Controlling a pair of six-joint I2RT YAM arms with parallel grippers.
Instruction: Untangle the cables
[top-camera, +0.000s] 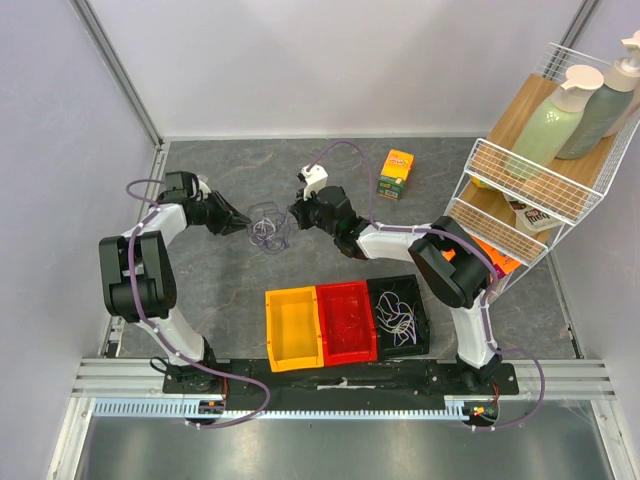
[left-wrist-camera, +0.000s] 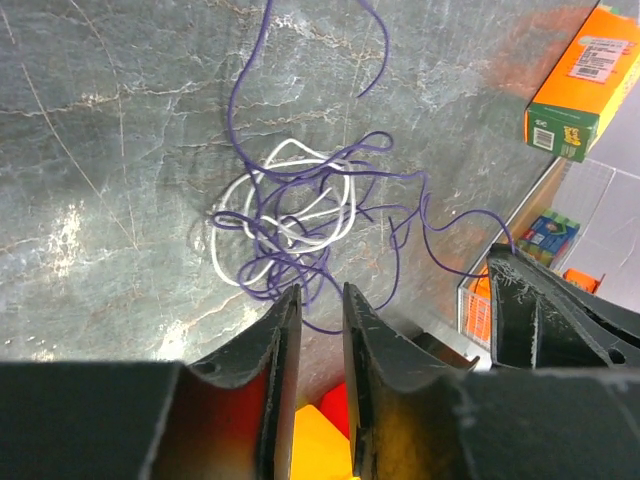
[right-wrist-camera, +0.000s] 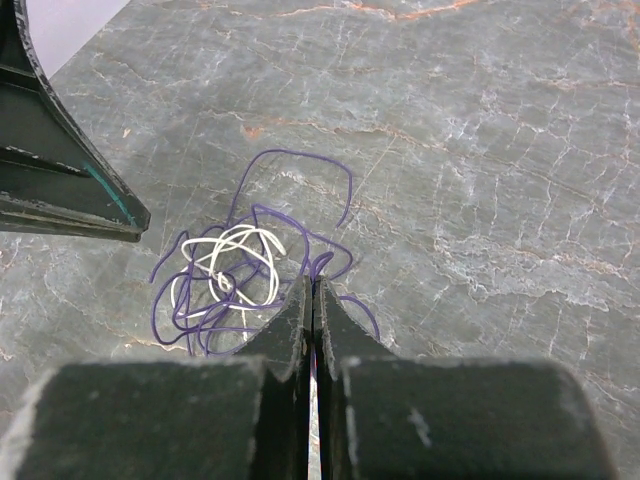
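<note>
left gripper (top-camera: 243, 228) and right gripper (top-camera: 291, 216) flank two cables (top-camera: 268, 233).

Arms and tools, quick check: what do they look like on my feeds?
The left arm and right arm have white links and bulky black joints, each trailed by a mauve hose. A white block sits at the right wrist. The left tool and right tool have black, tapered fingers with scuffed edges.

Far tabletop (top-camera: 240, 170) open; cables (top-camera: 268, 232) mid, bins (top-camera: 345, 322) near, rack (top-camera: 530, 185) rt.
</note>
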